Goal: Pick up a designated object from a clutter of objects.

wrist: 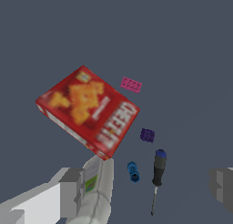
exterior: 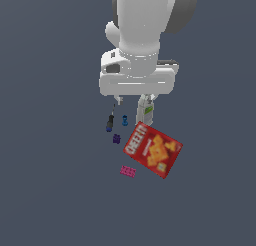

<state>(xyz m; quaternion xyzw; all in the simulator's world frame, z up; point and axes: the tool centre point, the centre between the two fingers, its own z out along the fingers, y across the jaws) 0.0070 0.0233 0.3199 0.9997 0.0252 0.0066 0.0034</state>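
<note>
The task is in its approach stage: nothing is being held yet.

In the exterior view, the gripper [exterior: 131, 101] is hanging near the centre of the frame, just above the clutter, with the arm's white body filling the upper centre. The designated object [exterior: 110, 123], a small elongated item with a black handle, a dark blue end and a thin shaft, is lying on the grey floor [exterior: 45, 190] just below the gripper and slightly toward the exterior view's left. In the wrist view it [wrist: 158, 175] is showing between the two fingers, nearer the grey finger [wrist: 222, 187] at the frame's right edge.

The jaws are standing spread wide, pinching nothing.

Neighbouring items are lying apart from the target:
- the bright-blue piece [exterior: 124, 121] just beside it;
- the purple block [exterior: 116, 138] just below it;
- the white bottle [exterior: 146, 110], close to one finger;
- the red cracker box [exterior: 153, 149], centre right;
- the pink brick [exterior: 128, 171], lower centre.

Remaining, by judgement: descending over the handle, closing, and lifting. The bright-blue piece and bottle are leaving little clearance.
</note>
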